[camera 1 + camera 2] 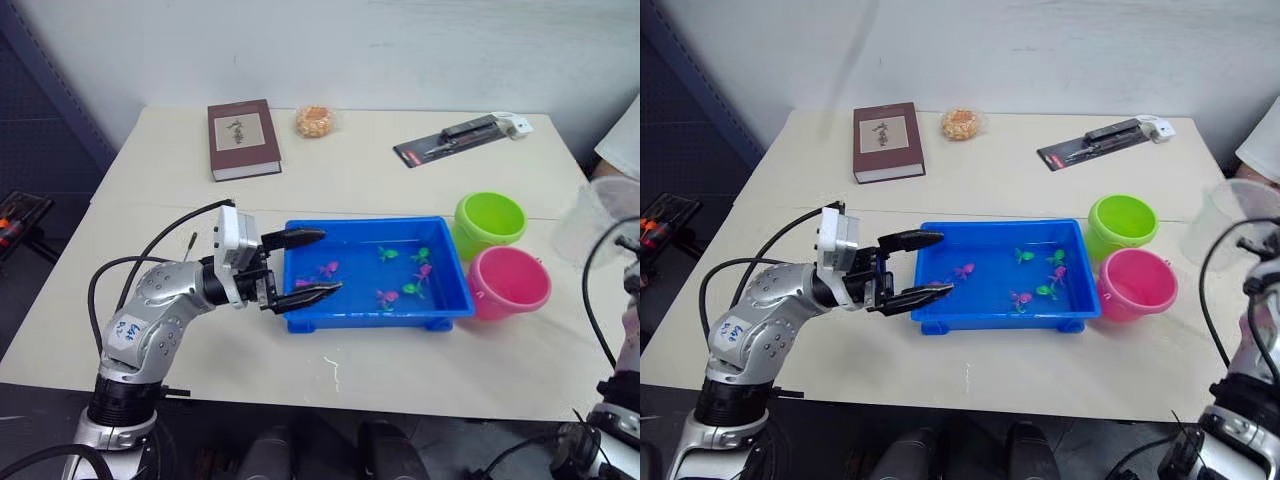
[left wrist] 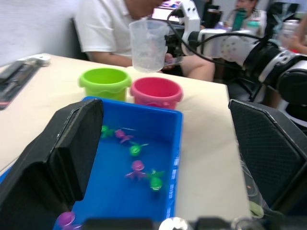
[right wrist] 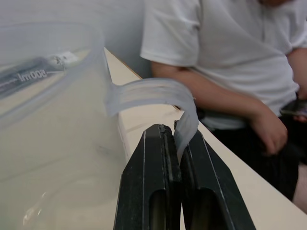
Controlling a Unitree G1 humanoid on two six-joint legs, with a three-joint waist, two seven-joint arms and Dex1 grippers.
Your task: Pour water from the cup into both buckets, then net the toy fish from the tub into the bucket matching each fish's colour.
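The cup (image 2: 148, 44) is held aloft by its handle in the clamped right gripper (image 3: 178, 139), right of the buckets (image 1: 489, 222); the left gripper (image 1: 308, 265) is spread wide over the tub's (image 1: 375, 316) left end.

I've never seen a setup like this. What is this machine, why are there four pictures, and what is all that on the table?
It is a humanoid robot with two arms. Two pictures come from cameras on its head, looking down over the table; the other two come from a camera on each wrist.

The left tool is open, its black fingers spread above the left end of the blue tub, which holds small pink and green toy fish.

The right tool is shut on the handle of a clear measuring cup, held up in the air beyond the lime green bucket and pink bucket.

Farther back lie a book, a wrapped snack and a packaged tool card. A seated person is beside the table.
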